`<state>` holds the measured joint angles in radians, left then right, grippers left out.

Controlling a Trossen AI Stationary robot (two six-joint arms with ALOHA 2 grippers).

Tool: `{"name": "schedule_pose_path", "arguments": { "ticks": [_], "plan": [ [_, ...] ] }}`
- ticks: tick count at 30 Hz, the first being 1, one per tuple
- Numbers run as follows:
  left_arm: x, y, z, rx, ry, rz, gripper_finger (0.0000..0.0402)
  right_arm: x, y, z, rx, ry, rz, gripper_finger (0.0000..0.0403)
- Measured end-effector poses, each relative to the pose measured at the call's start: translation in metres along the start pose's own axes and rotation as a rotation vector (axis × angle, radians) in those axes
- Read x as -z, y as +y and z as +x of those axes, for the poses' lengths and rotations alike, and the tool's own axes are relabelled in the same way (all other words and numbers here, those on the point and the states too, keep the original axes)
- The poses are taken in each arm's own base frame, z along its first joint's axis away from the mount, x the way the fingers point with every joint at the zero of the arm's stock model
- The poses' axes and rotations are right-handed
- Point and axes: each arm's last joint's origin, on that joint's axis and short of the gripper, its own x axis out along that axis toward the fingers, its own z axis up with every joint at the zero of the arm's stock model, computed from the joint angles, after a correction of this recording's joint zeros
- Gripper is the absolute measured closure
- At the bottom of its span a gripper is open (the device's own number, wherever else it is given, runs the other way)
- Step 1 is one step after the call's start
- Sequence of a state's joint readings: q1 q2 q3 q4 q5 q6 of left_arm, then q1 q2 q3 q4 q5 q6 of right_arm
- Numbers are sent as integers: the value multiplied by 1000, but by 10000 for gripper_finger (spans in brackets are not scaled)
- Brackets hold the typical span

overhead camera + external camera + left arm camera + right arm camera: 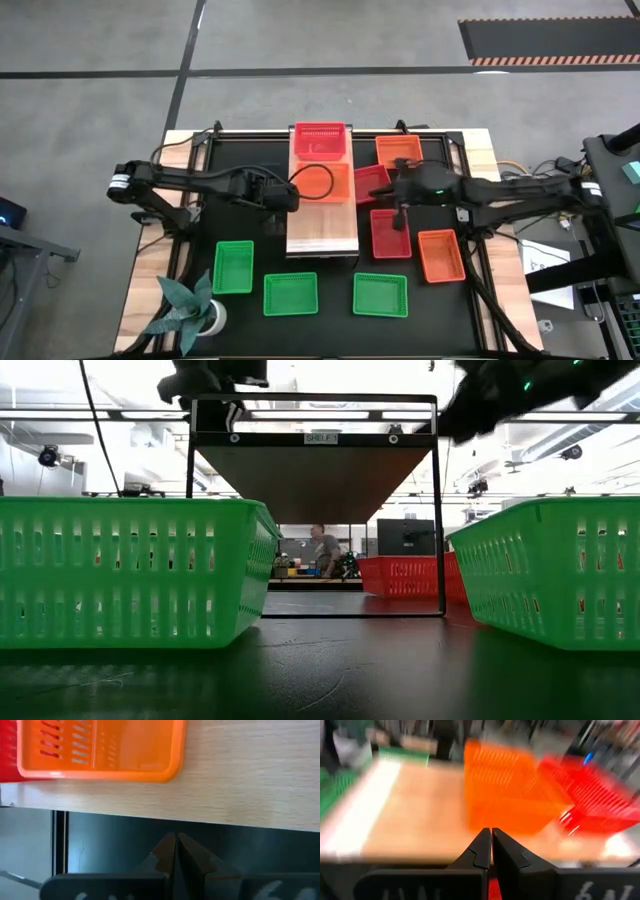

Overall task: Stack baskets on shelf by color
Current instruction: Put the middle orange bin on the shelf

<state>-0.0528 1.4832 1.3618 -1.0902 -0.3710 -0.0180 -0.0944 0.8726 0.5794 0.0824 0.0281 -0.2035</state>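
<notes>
The light-wood shelf (pixel 322 228) stands raised on a black frame in the middle of the table. On it sit a crimson-pink basket (pixel 320 140) at the far end and an orange basket (pixel 328 183) next to it. My left gripper (pixel 291 196) (pixel 176 845) is shut and holds nothing, just off the shelf's left edge beside the orange basket (pixel 100 750). My right gripper (pixel 384 186) (pixel 491 840) is shut with nothing in it. It points nearly level at the shelf from the right, above a red basket (pixel 368 180) on the table.
On the table right of the shelf lie an orange basket (pixel 398 150), two red ones (pixel 390 233) and another orange one (pixel 441 255). Three green baskets (pixel 233 267) (pixel 290 293) (pixel 380 294) line the near side. A potted plant (pixel 190 305) stands at the near left corner.
</notes>
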Motion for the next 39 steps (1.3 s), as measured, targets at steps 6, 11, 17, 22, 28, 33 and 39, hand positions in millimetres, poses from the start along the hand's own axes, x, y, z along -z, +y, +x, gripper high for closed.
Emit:
{"name": "schedule_pose_path", "arguments": {
  "ticks": [6, 11, 17, 22, 28, 33, 39],
  "plan": [
    [15, 2, -4, 2, -111, -36, 398, -4, -3, 30, 36, 118, 44, 394],
    [25, 3, -7, 1, -174, -55, 398, -2, -4, 51, 95, 178, 60, 394],
    [28, 3, -6, -10, -257, -16, 398, -4, -5, 65, 125, 218, 43, 394],
    [26, 2, -3, -20, -304, 16, 398, -12, -8, 74, 129, 211, 31, 394],
    [26, 2, 0, -27, -305, 38, 398, -19, -13, 79, 141, 220, 24, 394],
    [24, 3, 0, -35, -324, 42, 398, -20, -15, 76, 145, 228, 22, 394],
    [16, 3, -1, -53, -389, 77, 398, -22, -17, 72, 165, 230, 18, 394]
  ]
}}
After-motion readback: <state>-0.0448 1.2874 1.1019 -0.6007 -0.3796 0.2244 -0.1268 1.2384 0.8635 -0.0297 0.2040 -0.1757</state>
